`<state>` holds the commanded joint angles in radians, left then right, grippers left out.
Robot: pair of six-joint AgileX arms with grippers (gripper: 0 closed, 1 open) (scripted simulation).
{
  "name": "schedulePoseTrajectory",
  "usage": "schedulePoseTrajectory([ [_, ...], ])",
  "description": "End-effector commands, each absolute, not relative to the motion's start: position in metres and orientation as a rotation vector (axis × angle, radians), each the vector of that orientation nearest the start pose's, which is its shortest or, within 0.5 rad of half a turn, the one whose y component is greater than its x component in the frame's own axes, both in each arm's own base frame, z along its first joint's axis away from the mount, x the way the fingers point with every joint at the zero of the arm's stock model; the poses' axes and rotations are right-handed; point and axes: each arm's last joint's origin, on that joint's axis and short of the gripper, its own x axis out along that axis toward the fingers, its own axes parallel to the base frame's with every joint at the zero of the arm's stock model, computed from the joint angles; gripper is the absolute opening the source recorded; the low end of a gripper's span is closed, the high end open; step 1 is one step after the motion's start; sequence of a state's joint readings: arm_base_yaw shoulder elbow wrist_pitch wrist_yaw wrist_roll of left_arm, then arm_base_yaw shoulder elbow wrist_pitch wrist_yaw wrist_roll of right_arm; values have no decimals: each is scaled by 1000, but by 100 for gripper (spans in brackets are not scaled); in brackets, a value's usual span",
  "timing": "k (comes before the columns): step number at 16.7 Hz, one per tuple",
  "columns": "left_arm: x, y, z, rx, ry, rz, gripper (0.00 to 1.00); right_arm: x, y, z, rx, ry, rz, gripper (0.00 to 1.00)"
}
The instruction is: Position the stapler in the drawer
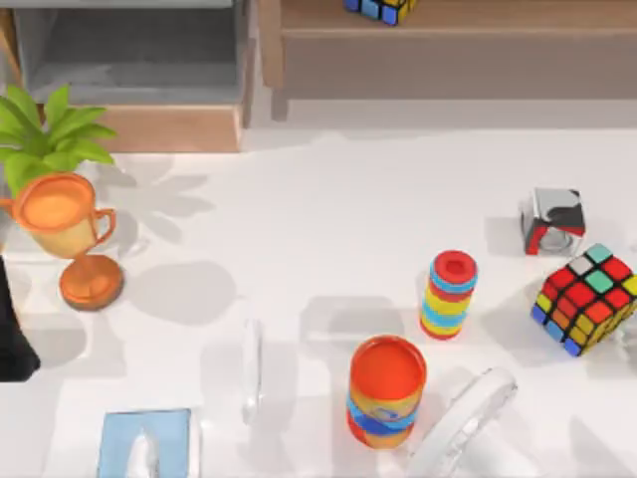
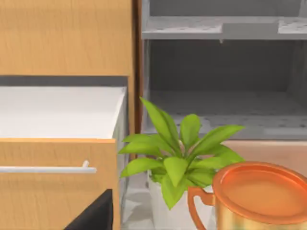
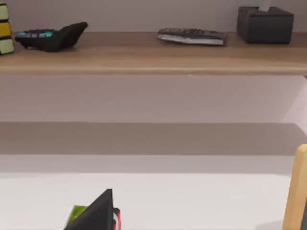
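The stapler (image 1: pixel 252 370), a narrow pale translucent sliver, lies on the white table left of the orange can (image 1: pixel 386 390). The drawer (image 1: pixel 129 50) stands open left of the grey shelf at the back left, with a white interior and a light wood front panel (image 1: pixel 169 129). The left wrist view looks into the grey shelf (image 2: pixel 216 110) from in front of the plant. My left arm (image 1: pixel 12 334) is a dark shape at the table's left edge, well left of the stapler. A dark part of my left gripper (image 2: pixel 93 215) and of my right gripper (image 3: pixel 96 213) shows in each wrist view.
A green plant (image 1: pixel 50 139) and an orange trophy cup (image 1: pixel 60 214) stand in front of the grey shelf. A ring stack (image 1: pixel 450 294), colour cube (image 1: pixel 587 297), black-white block (image 1: pixel 552 221), curved clear object (image 1: pixel 463 423) and blue box (image 1: pixel 146 443) crowd the front. A long shelf (image 1: pixel 448 30) spans the back.
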<state>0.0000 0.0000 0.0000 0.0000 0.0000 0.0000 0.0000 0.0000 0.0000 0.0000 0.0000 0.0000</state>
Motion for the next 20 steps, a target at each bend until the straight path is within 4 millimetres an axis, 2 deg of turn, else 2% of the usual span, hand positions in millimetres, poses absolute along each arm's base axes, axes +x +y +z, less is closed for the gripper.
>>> schedulePoseTrajectory([
  [3, 106, -2, 162, -6, 9, -5, 100, 106, -1, 160, 0, 0, 0, 100],
  [6, 108, -6, 176, -50, 88, -48, 100, 106, -1, 160, 0, 0, 0, 100],
  [11, 129, -26, 212, -162, 406, -150, 100, 106, -1, 160, 0, 0, 0, 100],
  [14, 158, -49, 229, -206, 675, -187, 100, 106, -1, 160, 0, 0, 0, 100],
  [16, 182, -72, 233, -213, 865, -189, 100, 106, -1, 160, 0, 0, 0, 100],
  [20, 226, -127, 219, -170, 1215, -134, 100, 106, -1, 160, 0, 0, 0, 100],
])
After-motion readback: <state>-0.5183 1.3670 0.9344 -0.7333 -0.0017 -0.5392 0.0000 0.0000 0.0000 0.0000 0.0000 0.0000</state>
